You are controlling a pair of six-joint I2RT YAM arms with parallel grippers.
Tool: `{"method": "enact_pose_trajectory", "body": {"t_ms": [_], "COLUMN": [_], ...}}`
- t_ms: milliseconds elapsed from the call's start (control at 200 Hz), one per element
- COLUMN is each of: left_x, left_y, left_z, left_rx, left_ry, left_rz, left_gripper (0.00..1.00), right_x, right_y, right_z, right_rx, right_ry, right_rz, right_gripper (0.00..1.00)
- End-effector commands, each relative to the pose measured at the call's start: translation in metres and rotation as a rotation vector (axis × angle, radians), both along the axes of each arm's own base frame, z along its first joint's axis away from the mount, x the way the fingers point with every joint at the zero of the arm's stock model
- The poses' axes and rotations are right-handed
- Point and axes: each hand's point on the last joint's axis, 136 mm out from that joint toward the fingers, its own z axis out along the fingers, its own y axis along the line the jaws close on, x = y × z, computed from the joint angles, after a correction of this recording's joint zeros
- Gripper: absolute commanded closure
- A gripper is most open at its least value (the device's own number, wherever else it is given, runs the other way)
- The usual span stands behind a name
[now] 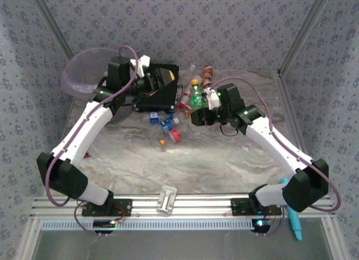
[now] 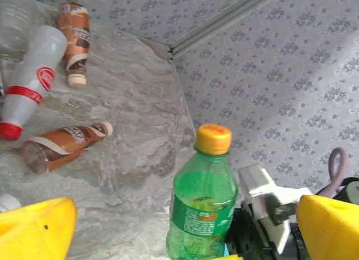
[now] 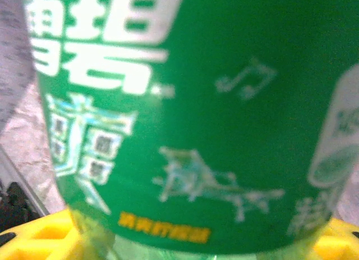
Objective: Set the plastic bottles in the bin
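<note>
The green bottle (image 1: 196, 95) with the yellow cap is held upright by the right gripper (image 1: 197, 107) near the far middle of the table. In the right wrist view its label sits between the two yellow fingers (image 3: 39, 233), which are pressed against its sides, so it is judged to be pinched rather than merely straddled. The left gripper (image 1: 162, 79) is spread wide and empty, and it is pointed across at the same bottle. The bin (image 1: 73, 72) stands at the far left corner, well apart from the bottle and behind the left arm.

Several risks can be foreseen. The route to the bin is crossed by the left arm, so a direct sweep could end in a collision between the arms. If a handover is intended, the bottle could be dropped should one grip be released before the other is closed. The grip is taken on a smooth, rounded label – a slip or a tilt is possible under a quick swing. The loose bottles (image 1: 168, 125) lying near the centre could be knocked and rolled away by a low pass.
</note>
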Motion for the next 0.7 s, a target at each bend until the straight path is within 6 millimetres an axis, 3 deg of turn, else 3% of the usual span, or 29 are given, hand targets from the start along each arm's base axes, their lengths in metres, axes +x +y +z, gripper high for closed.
{"method": "enact_pose_trajectory", "body": {"t_ms": [0,230,505,695], "left_x": [-0.014,-0.022,-0.025,-0.021], "left_y": [-0.022,-0.052,-0.073,-0.076], "left_z": [0.015,-0.005,-0.006,-0.013], "left_rx": [-0.086,-0.132,-0.152,-0.149], "left_ry": [-0.032,-0.002,0.002,0.024], "left_rz": [-0.073,-0.126,-0.174,-0.172], "left_gripper": [0.00,0.02,0.08,0.30], "right_x": [0.007,0.006,0.007,0.011], "right_y": [0.024,0.043,0.051,0.053], "right_z": [0.054,0.075,0.071,0.071], "right_rx": [0.139,0.240,0.251,0.260], "right_ry": [-0.172,-0.188,-0.169,-0.164], "right_rz": [0.115,0.186,0.204,0.200], "right_gripper": [0.49,0.49,0.49,0.48]}}
